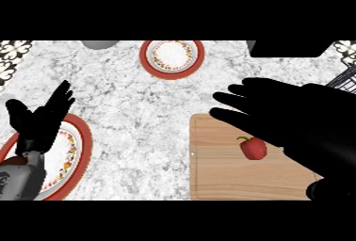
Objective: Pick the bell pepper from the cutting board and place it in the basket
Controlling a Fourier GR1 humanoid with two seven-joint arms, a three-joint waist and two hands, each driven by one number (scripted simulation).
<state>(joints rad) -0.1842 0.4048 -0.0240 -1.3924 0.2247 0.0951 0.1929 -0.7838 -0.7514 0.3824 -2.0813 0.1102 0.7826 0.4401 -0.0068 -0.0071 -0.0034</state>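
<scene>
A small red bell pepper point(254, 148) with a green stem lies on the wooden cutting board point(230, 179) at the lower right. My right hand point(292, 115) hovers over the board's upper right part, fingers spread and pointing left, just above and beside the pepper without holding it. A dark wire basket point(345, 77) shows only at the right edge, mostly hidden behind my right arm. At the left my left hand point(42, 117) rests open with fingers up, over a plate.
A red-rimmed patterned plate point(73, 150) lies at the lower left under my left forearm. A second such plate point(172, 57) sits at the top centre. A grey object point(99, 44) and a black shape point(288, 48) stand along the far edge.
</scene>
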